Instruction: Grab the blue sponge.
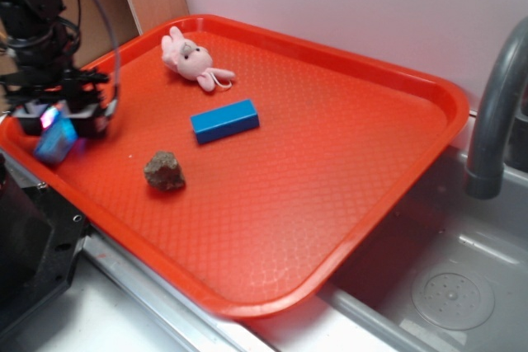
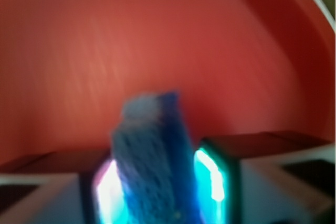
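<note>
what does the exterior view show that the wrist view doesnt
Only the exterior view shows the pink plush bunny, the deep-blue block, the brown rock, the grey faucet and the sink beside the tray. Only the wrist view shows, though blurred, the glowing pads pressed on either side of the sponge. Both show the red tray and the blue sponge held in the gripper.

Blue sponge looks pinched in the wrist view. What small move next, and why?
Probably a short straight lift. The wrist view shows the blue sponge between the gripper fingers, and the exterior view shows it at the tray's left edge, away from the blue block. Lifting would confirm that the grip holds.
</note>
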`<state>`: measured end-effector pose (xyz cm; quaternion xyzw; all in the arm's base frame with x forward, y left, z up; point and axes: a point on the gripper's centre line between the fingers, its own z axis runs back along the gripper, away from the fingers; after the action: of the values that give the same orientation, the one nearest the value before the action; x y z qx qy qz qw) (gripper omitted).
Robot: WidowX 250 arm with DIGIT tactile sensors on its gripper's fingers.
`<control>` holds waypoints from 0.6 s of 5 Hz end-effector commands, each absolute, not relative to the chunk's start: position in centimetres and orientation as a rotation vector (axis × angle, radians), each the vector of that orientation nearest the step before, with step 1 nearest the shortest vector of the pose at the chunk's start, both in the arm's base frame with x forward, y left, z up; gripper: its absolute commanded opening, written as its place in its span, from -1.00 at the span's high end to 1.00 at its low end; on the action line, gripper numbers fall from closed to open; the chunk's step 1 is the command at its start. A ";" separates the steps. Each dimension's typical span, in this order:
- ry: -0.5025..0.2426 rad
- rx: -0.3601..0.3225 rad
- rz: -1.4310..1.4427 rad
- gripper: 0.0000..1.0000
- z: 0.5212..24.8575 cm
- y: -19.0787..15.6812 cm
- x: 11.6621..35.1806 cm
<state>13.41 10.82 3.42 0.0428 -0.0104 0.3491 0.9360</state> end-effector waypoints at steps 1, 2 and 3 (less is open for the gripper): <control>0.007 0.015 0.764 1.00 13.1 9.8 14.4; -0.016 -0.030 0.646 1.00 16.2 7.3 16.5; -0.043 0.009 0.396 1.00 16.8 3.3 18.4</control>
<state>18.55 2.78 15.48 0.0007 -0.0008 0.2040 0.9790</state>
